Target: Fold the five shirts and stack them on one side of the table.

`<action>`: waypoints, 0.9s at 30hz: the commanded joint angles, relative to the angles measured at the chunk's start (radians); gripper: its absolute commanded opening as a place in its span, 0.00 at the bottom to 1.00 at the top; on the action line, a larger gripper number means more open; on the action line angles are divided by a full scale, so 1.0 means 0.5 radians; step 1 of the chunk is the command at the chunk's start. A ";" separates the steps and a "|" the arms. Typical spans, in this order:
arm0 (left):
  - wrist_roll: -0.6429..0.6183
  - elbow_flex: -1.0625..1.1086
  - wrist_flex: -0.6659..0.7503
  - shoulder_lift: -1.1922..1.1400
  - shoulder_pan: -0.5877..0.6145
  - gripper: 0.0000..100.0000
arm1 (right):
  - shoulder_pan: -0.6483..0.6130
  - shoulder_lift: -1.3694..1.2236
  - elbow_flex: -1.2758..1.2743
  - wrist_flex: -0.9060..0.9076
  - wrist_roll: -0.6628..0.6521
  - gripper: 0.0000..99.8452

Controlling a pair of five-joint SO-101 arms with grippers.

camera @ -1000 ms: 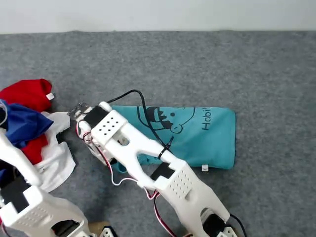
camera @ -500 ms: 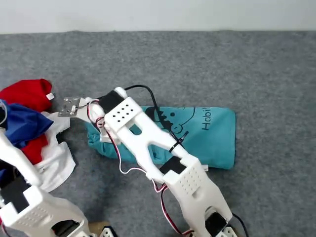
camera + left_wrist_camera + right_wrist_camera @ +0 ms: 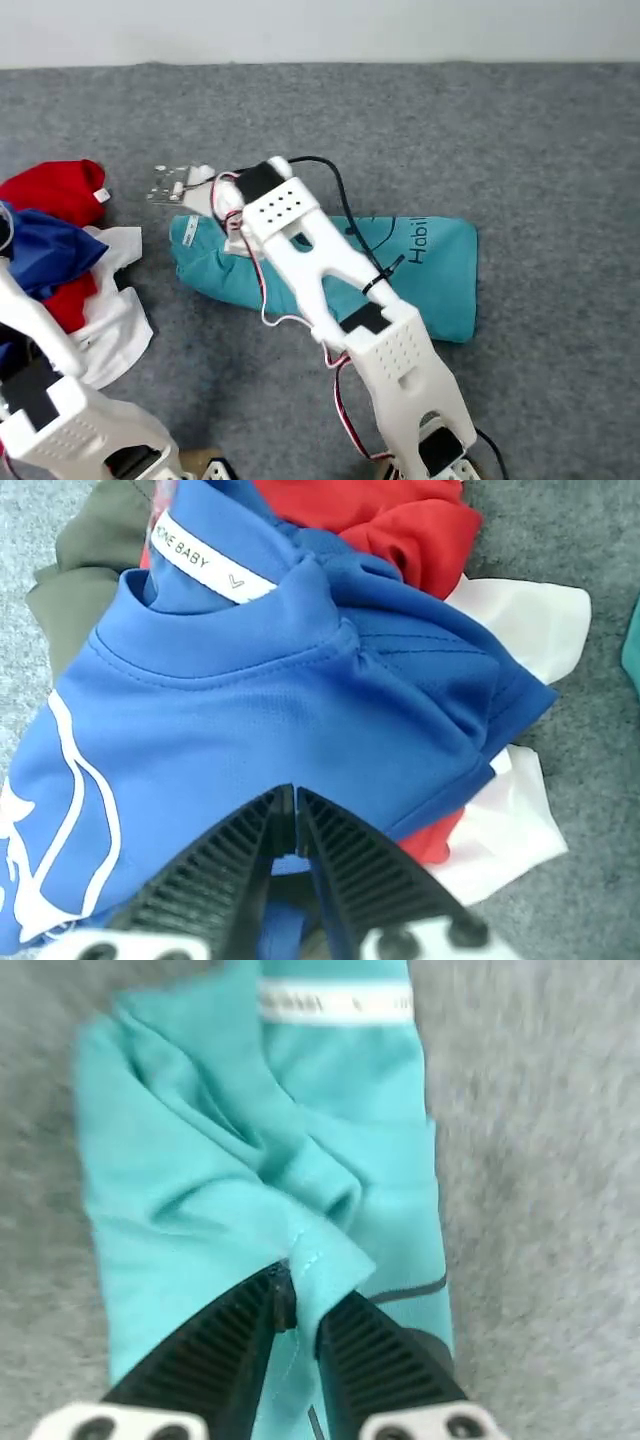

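Note:
A teal shirt (image 3: 420, 270) lies flat in the middle of the grey table, its left end bunched up (image 3: 200, 262). My right arm (image 3: 290, 215) stretches over it toward the far left. In the right wrist view my right gripper (image 3: 295, 1295) is shut on a raised fold of the teal shirt (image 3: 200, 1160), near its neck label (image 3: 335, 1002). At the left edge sits a pile with a blue shirt (image 3: 45, 250) on top. My left gripper (image 3: 295, 810) is shut, its tips hovering above the blue shirt (image 3: 250, 700) below the collar.
The pile also holds a red shirt (image 3: 55, 190), a white shirt (image 3: 110, 320) and an olive garment (image 3: 80, 570). The left arm's base (image 3: 70, 430) stands at the near left corner. Bare grey table (image 3: 540, 150) lies right of and beyond the teal shirt.
My right arm has swung toward the far side of the table. The teal shirt's left end now lies bunched out to the left of the arm. The left arm and the pile stayed put.

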State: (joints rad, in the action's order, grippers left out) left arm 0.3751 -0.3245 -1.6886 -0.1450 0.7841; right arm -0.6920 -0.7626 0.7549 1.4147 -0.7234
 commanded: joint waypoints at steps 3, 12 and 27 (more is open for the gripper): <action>0.003 -0.011 0.043 0.092 -0.003 0.02 | 0.063 -0.032 0.058 0.011 -0.006 0.02; 0.003 -0.011 0.043 0.092 -0.003 0.02 | 0.032 0.207 0.058 0.109 0.009 0.21; 0.003 -0.011 0.031 0.101 0.003 0.02 | -0.226 0.112 0.058 -0.232 0.322 0.03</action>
State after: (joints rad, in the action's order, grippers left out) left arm 0.3751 -0.3245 -1.6855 -0.1450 0.7841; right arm -0.7779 -0.6874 0.7549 1.3640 -0.5762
